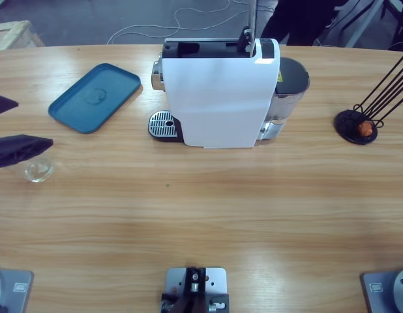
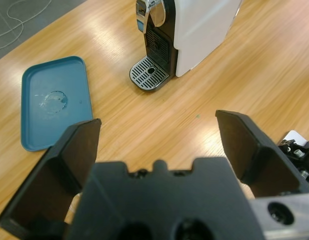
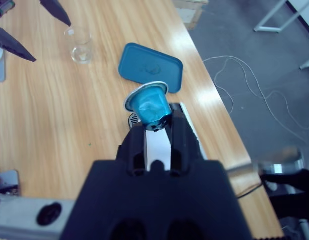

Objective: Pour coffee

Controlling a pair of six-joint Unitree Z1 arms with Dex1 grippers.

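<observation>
All three views look down and share the coffee machine (image 1: 218,98) and tray (image 1: 94,96).

The long wooden table (image 1: 201,215) has a light, streaked grain and a straight far edge, with bright glare patches on its surface in the wrist views. Beyond it lies a dark grey floor (image 1: 90,19) — white cables (image 1: 182,19) loop loosely across it. A pale wooden crate (image 1: 12,34) sits at the upper left corner of the high view, and white metal frame legs (image 3: 274,17) stand on the floor in the right wrist view.
</observation>
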